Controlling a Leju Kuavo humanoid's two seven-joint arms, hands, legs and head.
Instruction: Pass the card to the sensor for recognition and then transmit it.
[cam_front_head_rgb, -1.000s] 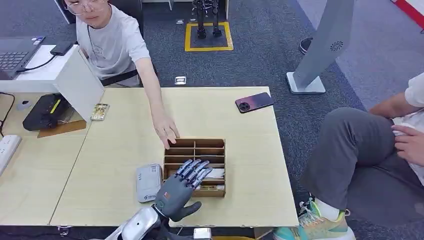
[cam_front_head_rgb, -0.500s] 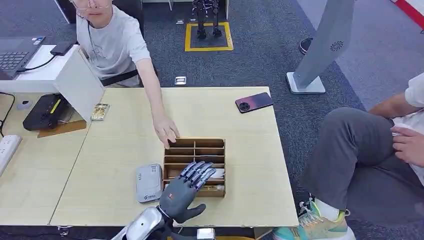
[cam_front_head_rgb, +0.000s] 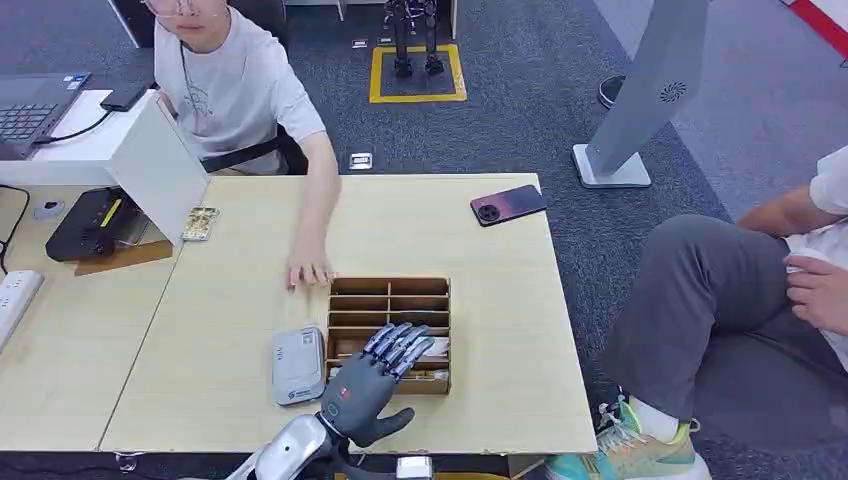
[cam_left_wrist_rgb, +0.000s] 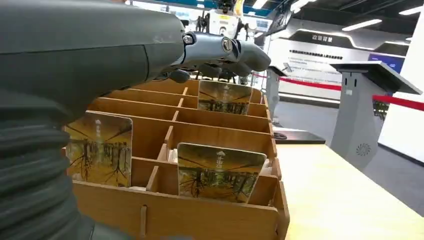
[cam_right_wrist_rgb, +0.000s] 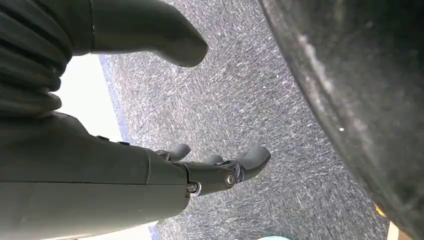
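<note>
The left hand (cam_front_head_rgb: 372, 376) hovers with its dark fingers (cam_front_head_rgb: 400, 345) stretched forward and slightly spread, holding nothing, the thumb splayed to the side near the table's front edge. In the left wrist view those fingertips (cam_left_wrist_rgb: 240, 52) reach out above the slotted light-wood card rack (cam_left_wrist_rgb: 200, 220), clear of its dividers. Directly under and just ahead of the fingers stand the printed picture cards: one card (cam_left_wrist_rgb: 220, 171) upright in the nearest row, another (cam_left_wrist_rgb: 100, 149) beside it in the neighbouring slot, and a third (cam_left_wrist_rgb: 224, 97) farther back, just below the fingertips. Each card stands on its long edge with that edge running across the rack, face toward the wrist, so the coming move likely calls for the fingers to drop down and close thumb-against-finger over a top edge; which card is meant cannot be told. The grey rectangular sensor box (cam_front_head_rgb: 298, 365) lies flat on the pale wooden table (cam_front_head_rgb: 500, 300) just beside the rack, on the left hand's outer side. The right hand (cam_right_wrist_rgb: 215, 167) hangs over grey carpet, fingers loosely open and empty, well away from the rack, so the left hand is the nearer one. A seated person's hand (cam_front_head_rgb: 309, 272) rests on the table just beyond the rack's far corner.
</note>
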